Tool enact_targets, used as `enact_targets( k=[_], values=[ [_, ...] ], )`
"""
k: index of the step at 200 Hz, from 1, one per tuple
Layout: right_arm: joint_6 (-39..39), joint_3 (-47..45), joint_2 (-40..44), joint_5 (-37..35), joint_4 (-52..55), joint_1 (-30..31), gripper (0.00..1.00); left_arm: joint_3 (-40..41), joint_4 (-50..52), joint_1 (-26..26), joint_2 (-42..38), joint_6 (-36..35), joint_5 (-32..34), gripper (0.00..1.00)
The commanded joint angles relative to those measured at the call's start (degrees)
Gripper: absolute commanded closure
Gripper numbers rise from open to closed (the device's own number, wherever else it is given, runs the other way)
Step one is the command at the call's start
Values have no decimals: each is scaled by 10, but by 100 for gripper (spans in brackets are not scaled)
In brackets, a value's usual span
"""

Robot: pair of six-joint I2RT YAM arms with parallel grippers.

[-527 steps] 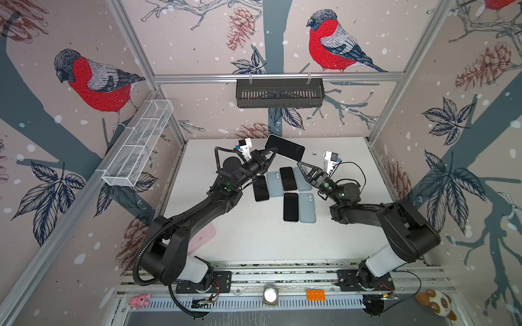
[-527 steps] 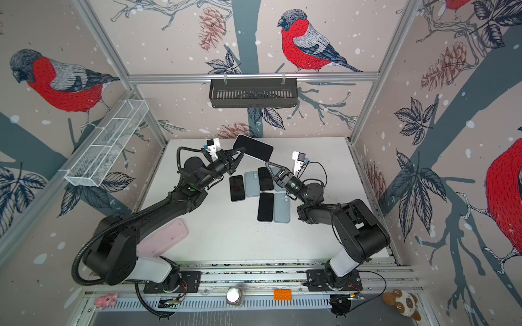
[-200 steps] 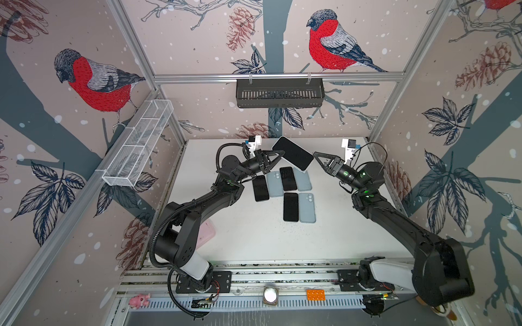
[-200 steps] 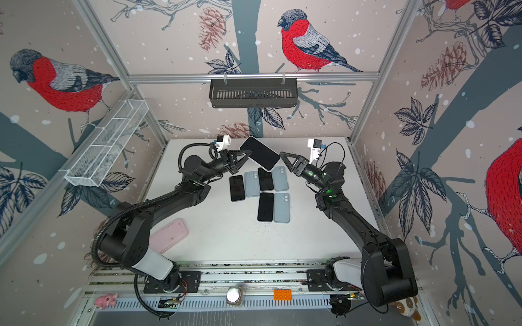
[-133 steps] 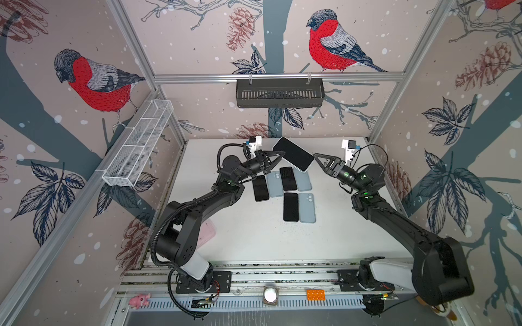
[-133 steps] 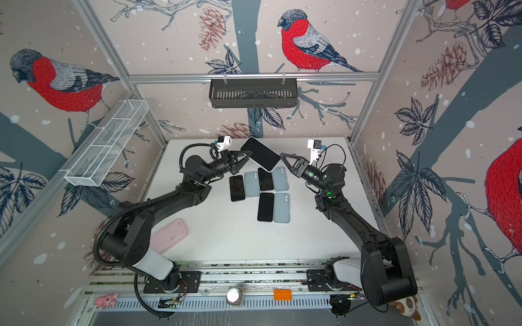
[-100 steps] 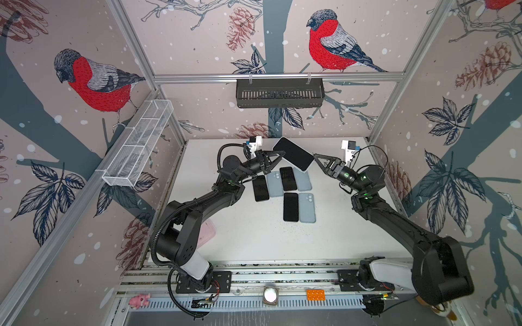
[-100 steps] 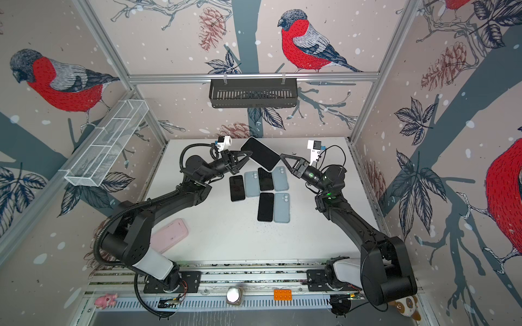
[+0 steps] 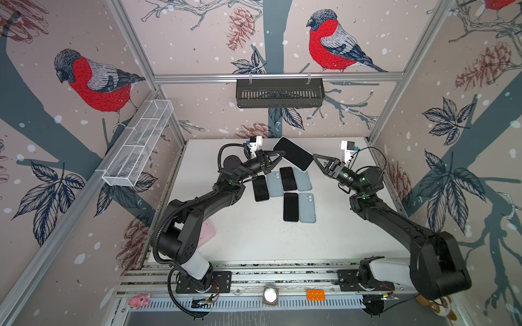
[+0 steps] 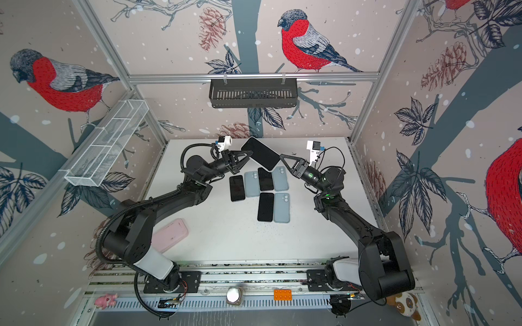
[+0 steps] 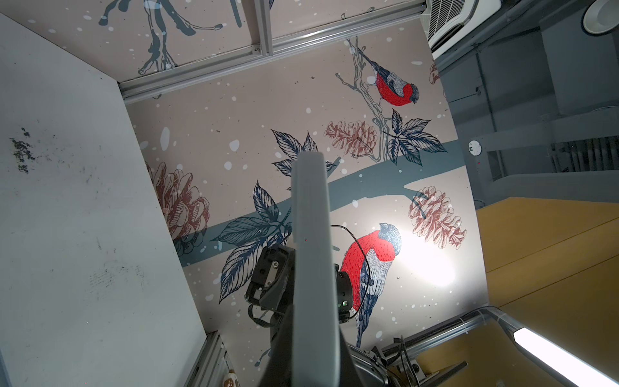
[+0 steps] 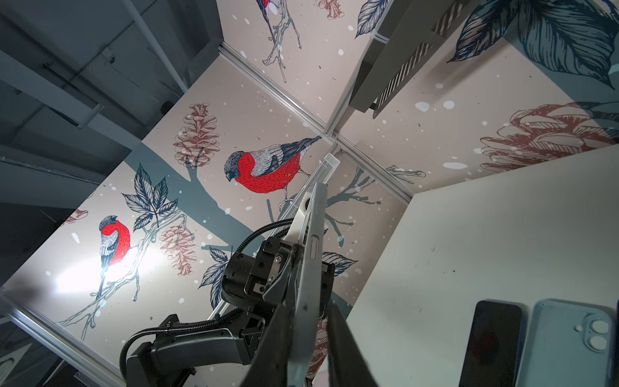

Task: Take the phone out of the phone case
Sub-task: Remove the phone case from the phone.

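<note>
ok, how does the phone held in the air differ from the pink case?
Pose: the held phone is aloft, tilted; the pink case lies flat on the table.
Contact: left gripper pinches one of the held phone's ends, right gripper is closing at the other; no gripper touches the pink case.
Look: held phone dark-screened, pink case plain pink.
Both: similar outline.

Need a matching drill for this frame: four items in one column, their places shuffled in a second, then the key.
Items
1. held phone
2. pink case
3. black basket
4. orange block

Places
A. hung on the back wall
B. on the front ledge, off the table
C. lifted above the table, in the left claw
D. flat on the table, partly under the left arm

Pairs: 1-C, 2-D, 3-A, 4-B
</note>
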State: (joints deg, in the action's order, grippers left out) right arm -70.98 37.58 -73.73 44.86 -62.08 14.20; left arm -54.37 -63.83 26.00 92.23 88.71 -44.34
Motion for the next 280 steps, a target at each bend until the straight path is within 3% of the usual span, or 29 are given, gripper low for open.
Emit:
enact_targets(
  k=[1, 27, 129, 280],
  values=[
    [-31, -4, -8, 6, -52, 0, 89, -2, -83, 2, 1, 20, 4, 100],
    [-95, -9, -34, 6, -137, -1, 96, -6, -104, 3, 5, 30, 7, 100],
    [-352, 34, -171, -46, -431, 4, 99, -49, -262, 26, 42, 86, 46, 100],
    [-440, 80, -231, -81, -449, 13, 96, -109, -331, 31, 62, 92, 69, 100]
  ],
)
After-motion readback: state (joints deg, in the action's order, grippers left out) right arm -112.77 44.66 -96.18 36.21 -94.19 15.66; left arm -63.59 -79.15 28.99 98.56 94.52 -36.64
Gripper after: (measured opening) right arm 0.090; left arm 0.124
